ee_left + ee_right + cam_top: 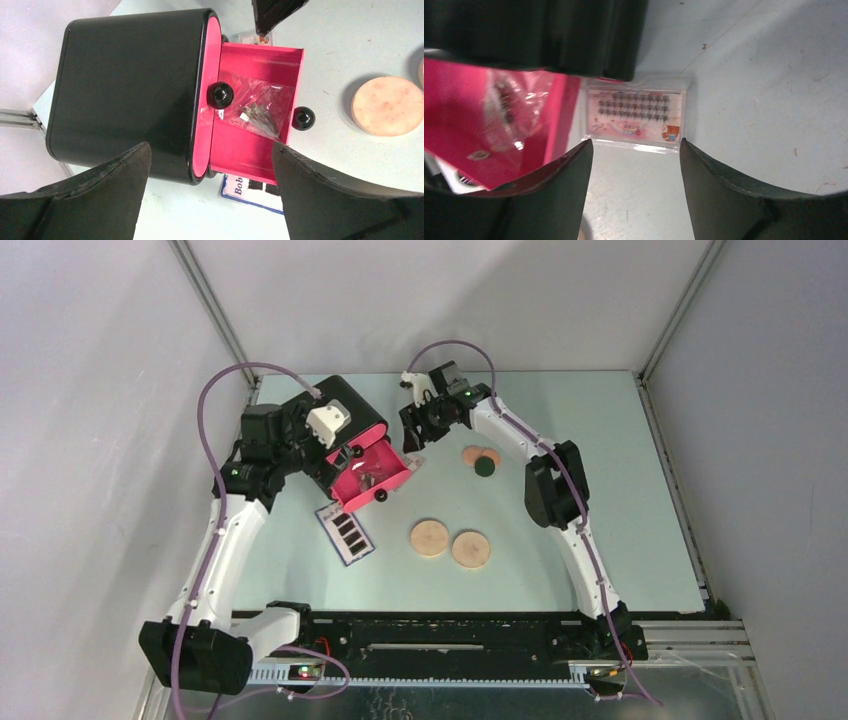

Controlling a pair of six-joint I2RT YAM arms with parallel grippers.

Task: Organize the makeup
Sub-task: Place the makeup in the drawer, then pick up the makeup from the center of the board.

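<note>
While the left gripper (211, 150) hangs wide and empty over the black box (130, 85), whose pink drawer (240, 150) stands open with the clear packet (255, 110) inside, the right gripper (635, 150) is nearer the lash case (634, 112). That case lies flat on the table (749, 75) just beside the drawer, just ahead of the right fingers. Its long side spans their wide, empty gap.

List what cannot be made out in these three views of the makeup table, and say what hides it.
- Left wrist: clear packet contents, blurred by crinkled plastic glare.
- Left wrist: palette label, cut off by the pink drawer.
- Right wrist: lash tray top edge, partly covered by a dark shape.
</note>
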